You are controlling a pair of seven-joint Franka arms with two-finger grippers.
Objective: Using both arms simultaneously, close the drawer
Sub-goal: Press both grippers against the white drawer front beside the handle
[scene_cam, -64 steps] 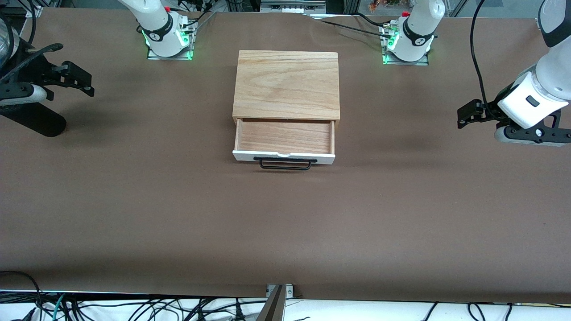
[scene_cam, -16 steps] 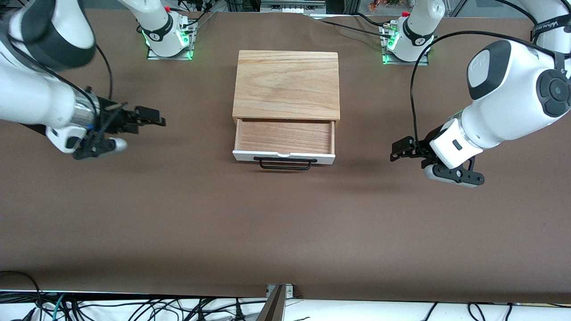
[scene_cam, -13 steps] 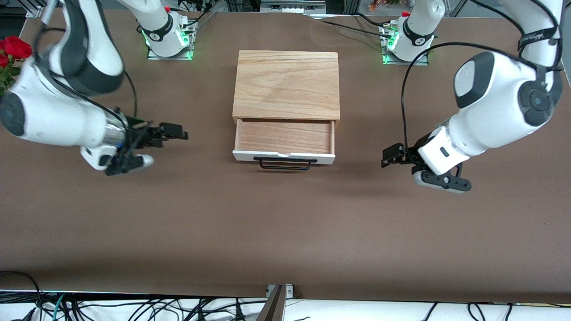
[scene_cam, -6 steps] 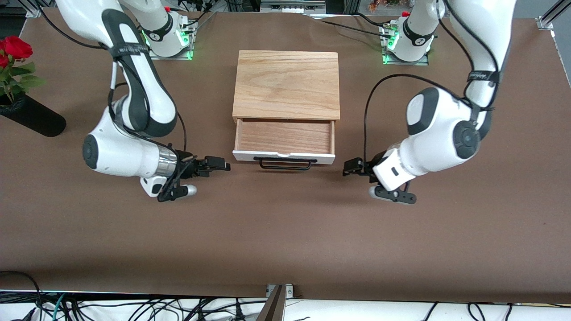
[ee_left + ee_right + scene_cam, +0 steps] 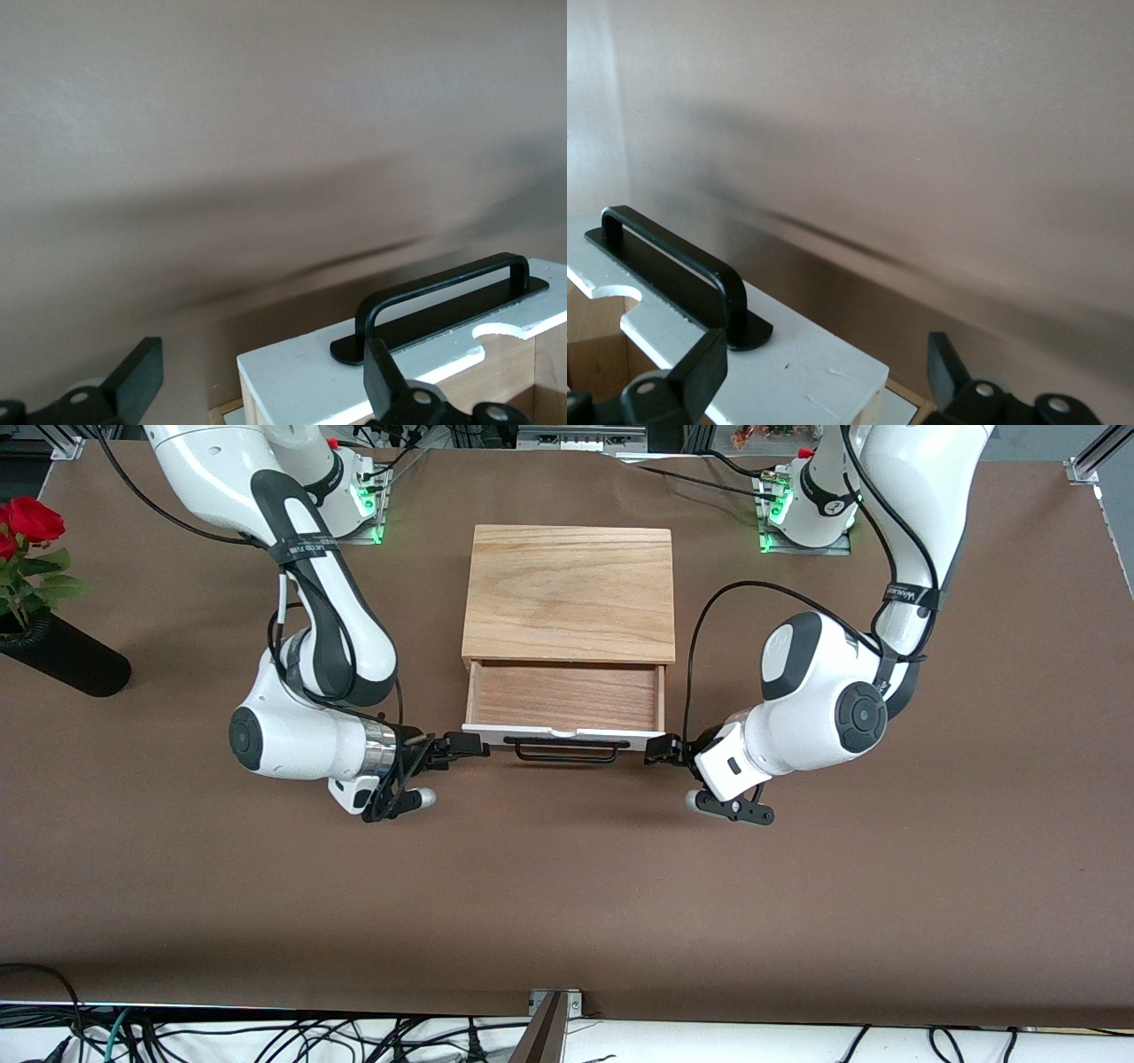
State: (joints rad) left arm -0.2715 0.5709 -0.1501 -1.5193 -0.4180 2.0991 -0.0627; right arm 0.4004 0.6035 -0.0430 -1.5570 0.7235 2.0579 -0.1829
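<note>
Brown table [image 5: 567, 886], drawer [image 5: 564, 695] half open. Left gripper [image 5: 654, 749] and right gripper [image 5: 468, 747] flank its white front, fingers spread. Probably slides easily; push both corners evenly.

The front view is evenly and brightly lit from above, and no glare is seen on the matte brown table [image 5: 567, 886]. Soft, diffuse shadows are cast beneath both arms and along the table edge nearest the camera, where a darker band is formed. Green indicator lights are seen glowing at the arm bases. Focus is sharp across that view, and little distortion is noticed at its edges. In both wrist views the light is dimmer and flatter; long, soft-edged diagonal shadows are thrown across the table surface. The black handle [image 5: 443, 301] and the white drawer [image 5: 797, 367] front are rendered fairly crisply, while the nearest gripper fingers [image 5: 133, 385] are slightly softened.
</note>
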